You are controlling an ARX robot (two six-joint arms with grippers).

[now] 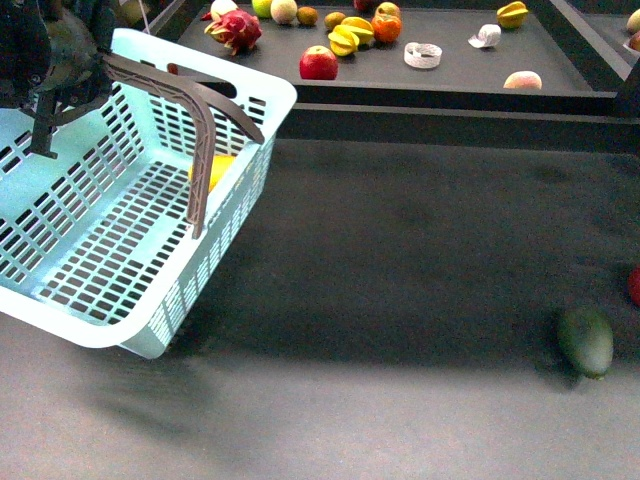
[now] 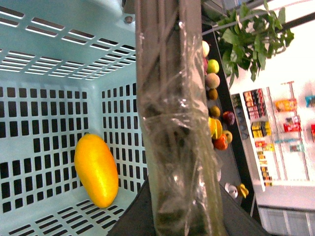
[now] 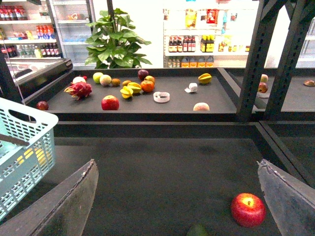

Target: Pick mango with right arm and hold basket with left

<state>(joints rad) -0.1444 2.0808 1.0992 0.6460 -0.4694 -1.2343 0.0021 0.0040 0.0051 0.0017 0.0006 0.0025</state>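
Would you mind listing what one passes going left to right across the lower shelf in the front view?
Left gripper at the basket's handle → basket with the mango showing through its wall → dark green fruit → a red fruit cut off by the picture's right edge.

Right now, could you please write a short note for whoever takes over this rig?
Left pincer: at the basket's handle, basket tilted off the surface; grip hidden, so I cannot confirm it.
Right pincer: open, empty, above the dark surface.
Mango: lying inside the basket, against its wall.
Done: mango is in the basket, basket is supported by the left arm.
Left: nothing obvious; keep the basket steady.
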